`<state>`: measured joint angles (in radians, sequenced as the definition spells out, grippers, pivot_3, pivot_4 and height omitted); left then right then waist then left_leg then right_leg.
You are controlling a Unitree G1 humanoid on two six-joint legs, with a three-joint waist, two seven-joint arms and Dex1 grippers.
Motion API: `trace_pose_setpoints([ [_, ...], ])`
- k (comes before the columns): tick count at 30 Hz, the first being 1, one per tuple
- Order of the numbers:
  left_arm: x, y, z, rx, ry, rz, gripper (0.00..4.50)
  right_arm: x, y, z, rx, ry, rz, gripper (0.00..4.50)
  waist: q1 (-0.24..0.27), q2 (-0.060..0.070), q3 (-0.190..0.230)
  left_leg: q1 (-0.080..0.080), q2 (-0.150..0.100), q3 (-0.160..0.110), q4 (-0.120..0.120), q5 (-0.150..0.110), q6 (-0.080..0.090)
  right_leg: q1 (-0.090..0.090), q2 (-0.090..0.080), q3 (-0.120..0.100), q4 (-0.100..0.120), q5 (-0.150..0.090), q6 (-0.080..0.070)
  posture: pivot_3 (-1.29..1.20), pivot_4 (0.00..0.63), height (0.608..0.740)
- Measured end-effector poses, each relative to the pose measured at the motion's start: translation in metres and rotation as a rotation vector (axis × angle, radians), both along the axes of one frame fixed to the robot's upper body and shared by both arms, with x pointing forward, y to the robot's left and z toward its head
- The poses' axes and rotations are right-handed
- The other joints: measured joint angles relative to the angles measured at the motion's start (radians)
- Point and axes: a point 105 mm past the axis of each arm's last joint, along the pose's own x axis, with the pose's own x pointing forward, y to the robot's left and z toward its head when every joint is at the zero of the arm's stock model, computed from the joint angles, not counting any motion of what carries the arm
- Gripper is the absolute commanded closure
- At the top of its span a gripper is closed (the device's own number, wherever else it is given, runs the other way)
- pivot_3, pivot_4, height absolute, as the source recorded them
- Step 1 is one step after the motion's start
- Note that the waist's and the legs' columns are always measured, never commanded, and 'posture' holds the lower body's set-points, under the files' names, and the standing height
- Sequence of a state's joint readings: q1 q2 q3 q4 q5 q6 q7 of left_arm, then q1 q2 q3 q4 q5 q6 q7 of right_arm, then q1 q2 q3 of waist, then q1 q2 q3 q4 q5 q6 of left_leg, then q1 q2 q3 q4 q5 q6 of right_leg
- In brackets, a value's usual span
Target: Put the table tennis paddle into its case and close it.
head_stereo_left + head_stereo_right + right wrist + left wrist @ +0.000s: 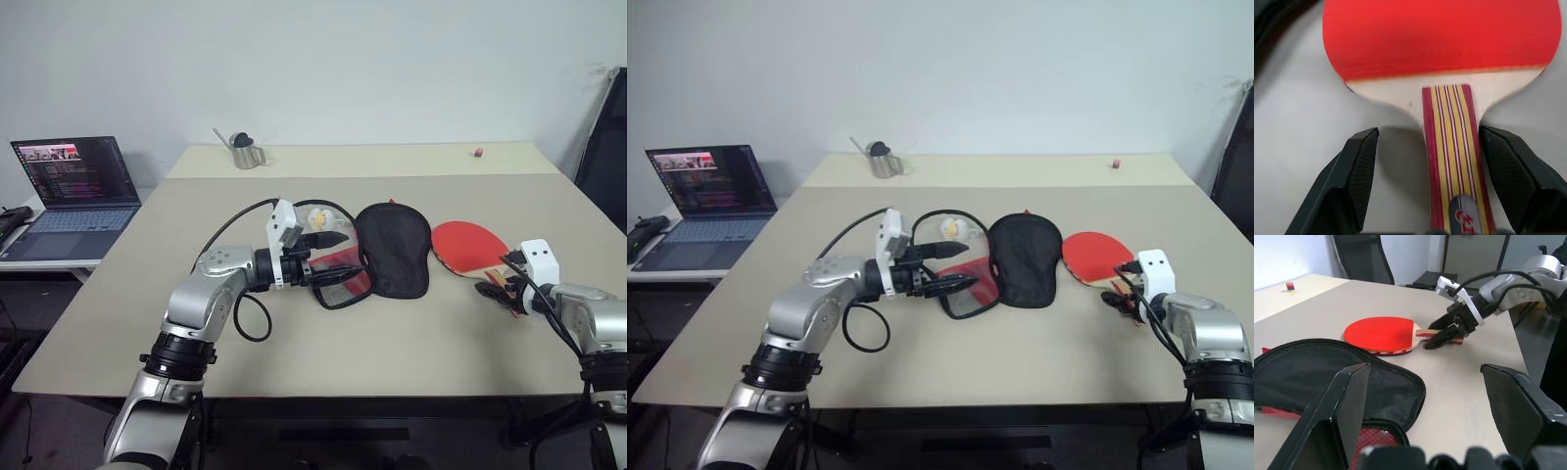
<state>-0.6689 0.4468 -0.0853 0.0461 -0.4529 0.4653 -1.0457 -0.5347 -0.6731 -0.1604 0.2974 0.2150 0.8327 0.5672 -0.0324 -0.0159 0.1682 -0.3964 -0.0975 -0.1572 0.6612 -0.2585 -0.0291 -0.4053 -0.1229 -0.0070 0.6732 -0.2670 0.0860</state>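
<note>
Paddle position: the table tennis paddle (pixel 468 247) lies flat on the beige table (pixel 411 343), right of centre, red face up, its striped handle pointing toward the right near side. Just to its left lies the case (pixel 392 250), opened out: the black fabric half lies flat beside the paddle's blade, and the mesh half with the red panel (pixel 338 279) is folded out further left. A small white-and-yellow ball (pixel 316 217) sits within the far end of the mesh half. The left gripper (pixel 333 257) is held level above the table, pointing right over the mesh half, its 2 black fingers (pixel 1347 401) spread wide with nothing between them. The right gripper (pixel 1425 186) is at the paddle's handle; its 2 fingers stand apart, 1 on each side of the handle, with a visible gap on each side and no clamp on the wood. At the far left of the table stands a small metal watering can (pixel 245 152), and at the far right a small red object (pixel 478 152). An open laptop (pixel 73 191) rests on a separate desk to the left.
</note>
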Motion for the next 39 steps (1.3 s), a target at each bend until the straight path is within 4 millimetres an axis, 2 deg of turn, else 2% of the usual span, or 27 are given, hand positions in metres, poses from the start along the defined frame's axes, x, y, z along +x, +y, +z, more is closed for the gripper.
trace_pose_setpoints([
  [2, 0.001, 0.002, -0.001, 0.002, 0.002, 0.009, 0.54, 0.001, 0.000, 0.000, -0.009, 0.000, 0.002, 0.96, 0.000, 0.000, 0.000, 0.000, 0.000, 0.000, 0.000, 0.000, 0.000, 0.000, 0.000, 0.000, 0.000, 0.000, 0.000, 0.00, 0.150, 0.740],
  [4, 0.001, 0.004, -0.002, 0.007, 0.005, 0.018, 0.54, 0.001, -0.001, -0.001, -0.013, -0.002, -0.005, 1.33, 0.000, 0.000, 0.000, 0.000, 0.000, 0.000, 0.000, 0.000, 0.000, 0.000, 0.000, 0.000, 0.000, 0.000, 0.000, 0.00, 0.150, 0.740],
  [5, 0.001, 0.005, -0.002, 0.008, 0.005, 0.021, 0.54, 0.002, -0.001, -0.001, -0.018, -0.004, -0.014, 1.57, 0.000, 0.000, 0.000, 0.000, 0.000, 0.000, 0.000, 0.000, 0.000, 0.000, 0.000, 0.000, 0.000, 0.000, 0.000, 0.00, 0.150, 0.740],
  [9, 0.002, 0.009, -0.003, 0.012, 0.007, 0.034, 0.54, 0.005, -0.002, -0.002, -0.034, -0.016, -0.045, 2.99, -0.001, 0.000, 0.000, 0.001, 0.000, 0.000, 0.000, 0.000, 0.000, 0.000, 0.000, 0.000, 0.001, 0.000, 0.000, 0.00, 0.150, 0.740],
  [11, 0.002, 0.011, -0.005, 0.017, 0.012, 0.040, 0.54, 0.006, -0.001, -0.002, -0.032, -0.022, -0.055, 3.39, -0.001, 0.000, 0.000, 0.001, 0.000, 0.000, 0.000, 0.000, 0.000, 0.000, 0.000, 0.000, 0.001, 0.000, -0.001, 0.00, 0.150, 0.740],
  [18, 0.002, 0.018, -0.007, 0.032, 0.012, 0.062, 0.54, 0.011, -0.005, -0.004, -0.012, -0.031, -0.127, 3.39, 0.000, -0.001, 0.000, 0.002, 0.000, 0.000, 0.000, -0.001, 0.004, 0.002, 0.001, 0.001, 0.000, 0.004, -0.001, 0.00, 0.150, 0.740],
  [22, 0.002, 0.026, -0.008, 0.032, 0.013, 0.089, 0.54, 0.011, -0.022, -0.001, -0.014, -0.043, -0.214, 3.39, 0.002, 0.000, 0.000, 0.002, 0.000, 0.000, 0.000, 0.000, 0.004, 0.001, 0.001, 0.001, 0.001, 0.004, -0.001, 0.00, 0.150, 0.740],
  [27, 0.002, 0.031, -0.005, 0.027, 0.003, 0.113, 0.54, 0.017, -0.018, 0.029, -0.014, -0.117, -0.207, 3.39, -0.003, 0.001, 0.001, 0.001, 0.001, 0.001, -0.001, 0.001, 0.003, -0.001, 0.001, 0.001, 0.000, 0.004, -0.001, 0.00, 0.150, 0.740],
  [29, 0.002, 0.032, -0.005, 0.026, 0.004, 0.115, 0.54, 0.019, -0.004, 0.046, 0.001, -0.160, -0.172, 3.39, -0.007, 0.001, 0.001, 0.000, 0.001, 0.001, -0.002, 0.001, 0.002, -0.001, 0.001, 0.001, -0.001, 0.004, -0.001, 0.00, 0.150, 0.740],
  [31, 0.001, 0.038, -0.007, 0.028, 0.013, 0.132, 0.54, 0.022, 0.024, 0.061, 0.044, -0.205, -0.126, 3.39, -0.017, 0.001, 0.001, 0.000, 0.003, 0.001, -0.003, 0.001, 0.001, -0.002, 0.002, 0.002, -0.002, 0.004, -0.001, 0.00, 0.150, 0.740],
  [33, 0.000, 0.047, -0.009, 0.031, 0.017, 0.156, 0.54, 0.023, 0.062, 0.070, 0.107, -0.231, -0.058, 3.39, -0.024, 0.001, 0.001, 0.000, 0.003, 0.000, -0.003, 0.001, 0.001, -0.003, 0.002, 0.002, -0.001, 0.004, -0.002, 0.00, 0.150, 0.740],
  [35, -0.001, 0.057, -0.012, 0.034, 0.018, 0.183, 0.54, 0.022, 0.095, 0.071, 0.157, -0.217, -0.001, 3.39, -0.022, 0.002, 0.001, 0.000, 0.002, -0.001, -0.003, 0.001, 0.001, -0.003, 0.002, 0.001, -0.001, 0.004, -0.002, 0.00, 0.150, 0.740],
  [39, -0.006, 0.074, -0.021, 0.045, 0.037, 0.211, 0.54, 0.020, 0.137, 0.059, 0.227, -0.164, 0.021, 3.39, -0.013, 0.002, 0.001, -0.001, 0.002, -0.001, -0.003, 0.001, 0.001, -0.003, 0.002, 0.001, -0.001, 0.004, -0.002, 0.00, 0.150, 0.740],
])
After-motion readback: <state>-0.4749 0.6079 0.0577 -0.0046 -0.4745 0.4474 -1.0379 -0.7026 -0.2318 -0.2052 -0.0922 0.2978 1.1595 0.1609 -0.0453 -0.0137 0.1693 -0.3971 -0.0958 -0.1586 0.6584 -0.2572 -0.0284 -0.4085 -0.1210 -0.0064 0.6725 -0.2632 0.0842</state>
